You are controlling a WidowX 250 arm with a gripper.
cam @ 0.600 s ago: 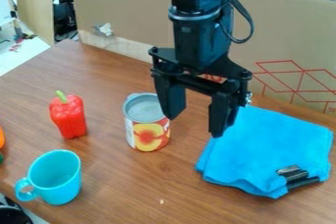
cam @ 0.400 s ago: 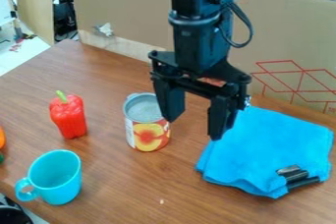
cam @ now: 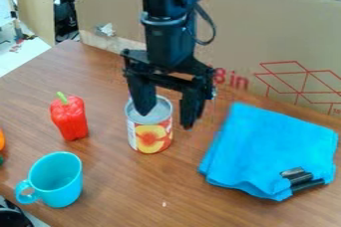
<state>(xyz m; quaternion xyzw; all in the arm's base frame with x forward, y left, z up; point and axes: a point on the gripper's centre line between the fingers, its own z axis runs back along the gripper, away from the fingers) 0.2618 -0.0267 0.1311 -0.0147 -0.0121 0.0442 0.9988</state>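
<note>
Brown wood-grain worktop (cam: pixel 120 186): spreads under everything you are handling.
Tan cardboard sheet (cam: pixel 286 37): stands upright behind the worktop, red lines printed on it.
Black robot arm (cam: pixel 172 29): comes down to you from the top edge of the view.
Bright blue folded cloth (cam: pixel 266 146): lies flat at the right of your view, well apart from the can.
Black two-finger hand (cam: pixel 165 119): released, its fingers spread and pointing down; you see one at the top of the grey-topped metal can with a fruit label (cam: pixel 150 140), but you cannot tell whether they touch.
Turquoise mug (cam: pixel 63 186): upright near the front left, its handle toward your left.
Can: upright near the middle, between pepper and cloth.
Red toy bell pepper with green stem (cam: pixel 70 121): behind the mug, left of the can.
Small black object (cam: pixel 299 177): on the cloth's near part.
</note>
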